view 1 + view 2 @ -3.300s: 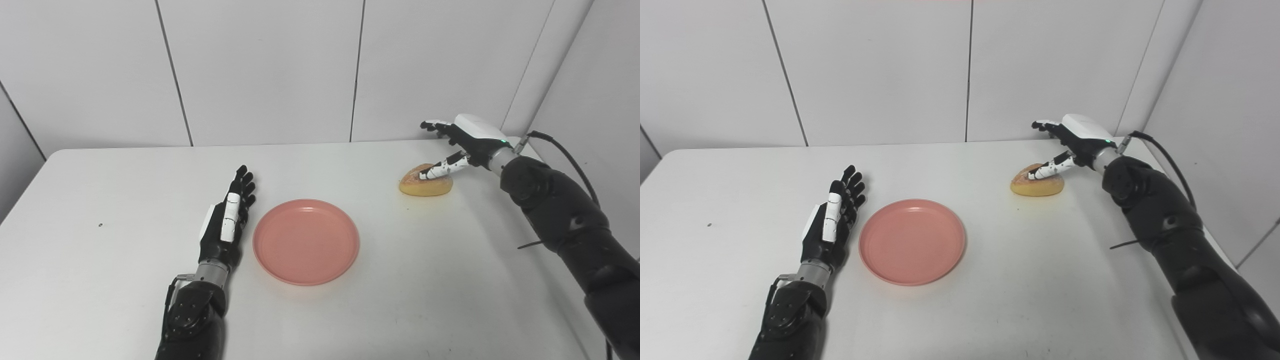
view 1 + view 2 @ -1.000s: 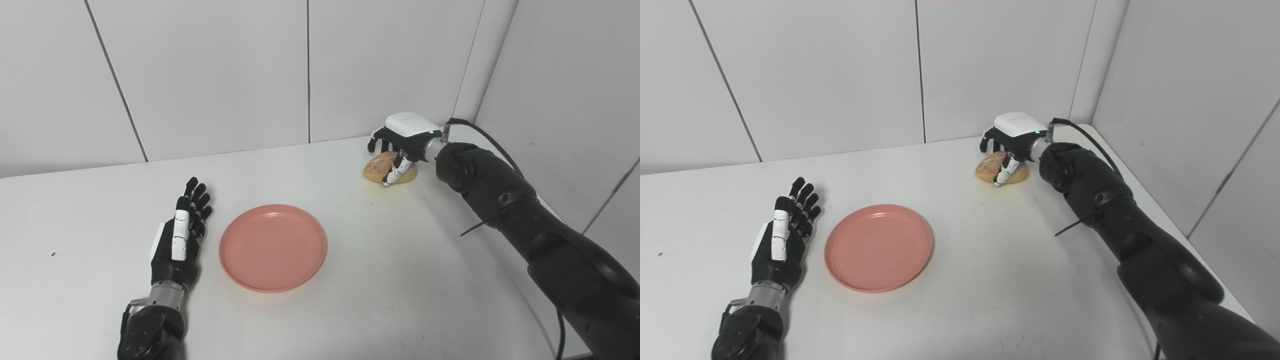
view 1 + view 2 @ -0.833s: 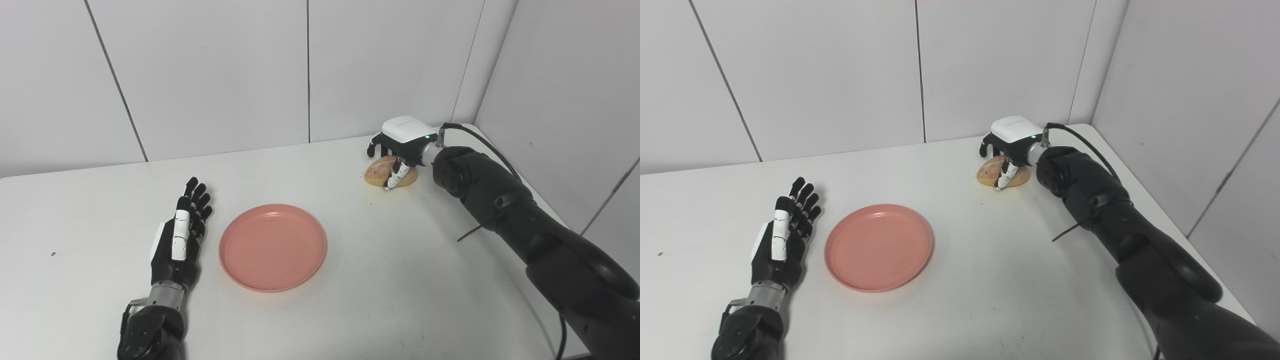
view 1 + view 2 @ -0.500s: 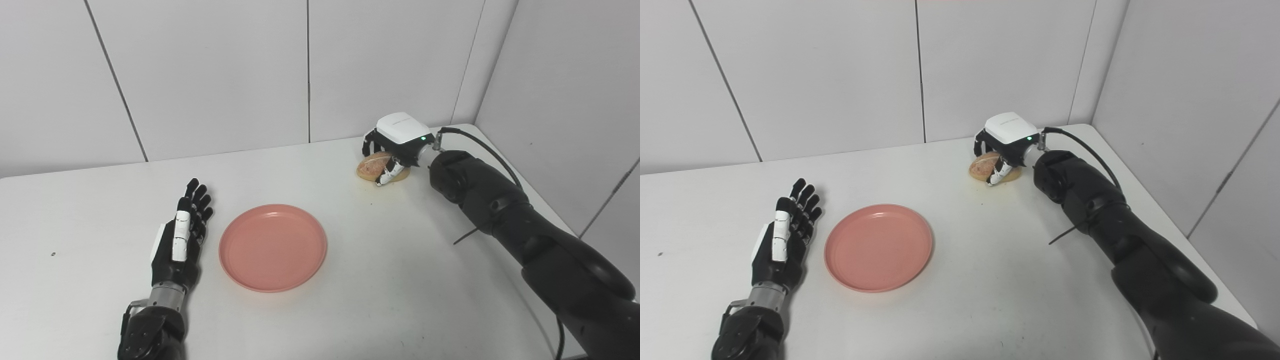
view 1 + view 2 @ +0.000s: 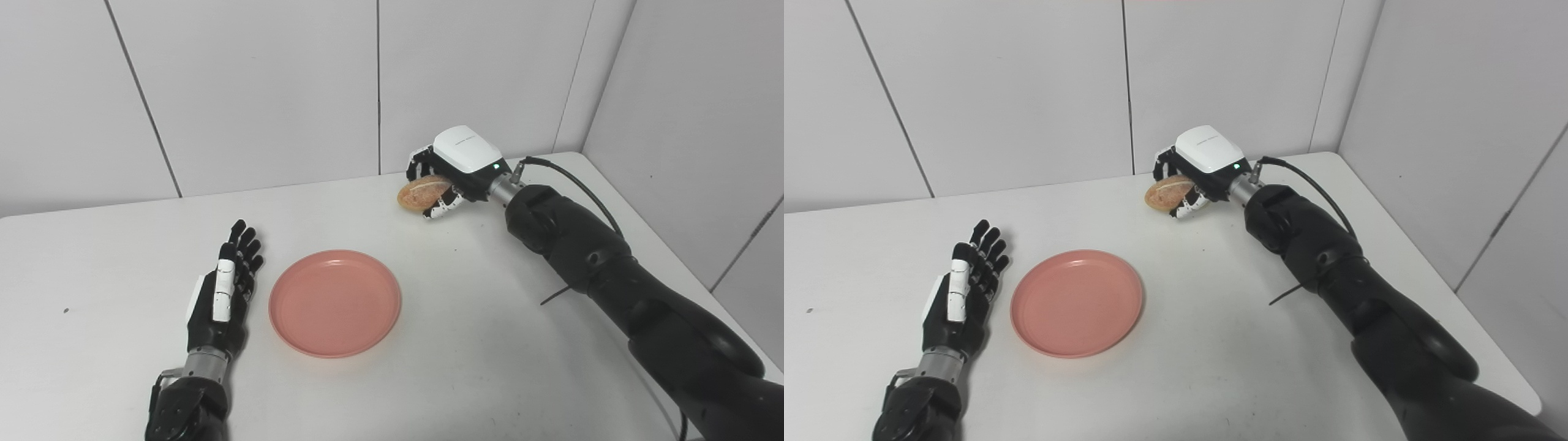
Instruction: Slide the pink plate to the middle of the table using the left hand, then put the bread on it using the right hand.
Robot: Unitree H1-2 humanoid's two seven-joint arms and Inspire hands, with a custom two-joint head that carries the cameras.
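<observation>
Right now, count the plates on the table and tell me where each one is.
1. The pink plate lies empty near the middle of the table, just beside the open left hand. Nothing appears hidden.

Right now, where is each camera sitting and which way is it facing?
Left eye view: on the head, looking down at the table; shows the left hand open beside the pink plate and the right hand holding the bread.
Right eye view: beside it, set slightly to the right, facing the same way; both arms enter from the bottom edge.
Shared: both hands, plate, bread, back wall.
</observation>
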